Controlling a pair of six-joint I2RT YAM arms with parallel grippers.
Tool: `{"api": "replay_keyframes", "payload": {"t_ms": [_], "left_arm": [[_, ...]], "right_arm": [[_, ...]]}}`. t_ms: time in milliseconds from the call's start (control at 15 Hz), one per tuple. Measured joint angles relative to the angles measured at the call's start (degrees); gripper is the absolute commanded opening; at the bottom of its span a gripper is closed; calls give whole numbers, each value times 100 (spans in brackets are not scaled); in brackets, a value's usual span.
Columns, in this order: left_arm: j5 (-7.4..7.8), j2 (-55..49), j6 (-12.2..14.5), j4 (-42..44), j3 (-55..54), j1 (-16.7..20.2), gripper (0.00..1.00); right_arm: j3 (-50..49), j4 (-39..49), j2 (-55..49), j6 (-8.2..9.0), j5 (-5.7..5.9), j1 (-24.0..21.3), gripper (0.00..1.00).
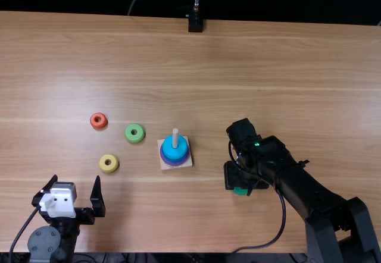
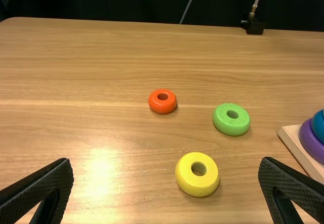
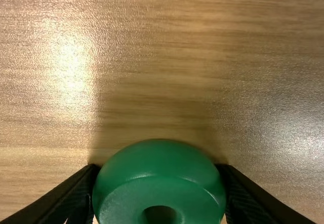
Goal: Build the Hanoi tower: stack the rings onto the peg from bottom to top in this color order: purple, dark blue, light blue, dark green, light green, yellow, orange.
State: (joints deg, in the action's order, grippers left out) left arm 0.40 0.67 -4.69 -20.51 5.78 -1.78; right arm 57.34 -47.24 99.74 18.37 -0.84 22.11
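One glossy, plump dark green ring (image 3: 159, 171) with a round hole.

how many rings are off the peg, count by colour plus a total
green: 2 (light green ring, dark green ring)
yellow ring: 1
orange ring: 1
total: 4

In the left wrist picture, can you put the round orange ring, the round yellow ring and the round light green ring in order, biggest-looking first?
1. Round yellow ring; it looks nearest the camera, which may make it look bigger.
2. Round light green ring
3. Round orange ring
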Motion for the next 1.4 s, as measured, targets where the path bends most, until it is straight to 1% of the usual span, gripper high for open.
{"api": "replay_keyframes", "payload": {"t_ms": [267,400,533,667,933,1067,1200,1400], "left_arm": [[2,0,-2,2,0,2,100],[2,0,-2,2,0,2,100],[2,0,2,2,0,0,100],[0,0,2,2,0,0,100],[0,0,0,2,0,0,100],[2,0,0,2,0,2,100],[2,0,-2,2,0,0,100],[2,0,-2,2,0,0,100]], "right_arm": [[4,-59,-28,15,-7,0,0],[74,-94,-321,15,0,81,0],[393,-197,-605,7,0,330,0],[769,-804,-914,-11,0,634,0],[1674,-1460,-1091,-28,-20,1239,0],[2297,-1926,-1088,-140,-20,1423,0],[2918,-2055,-1032,-236,-20,1504,0],[3788,-2310,-352,-321,-26,1530,0]]}}
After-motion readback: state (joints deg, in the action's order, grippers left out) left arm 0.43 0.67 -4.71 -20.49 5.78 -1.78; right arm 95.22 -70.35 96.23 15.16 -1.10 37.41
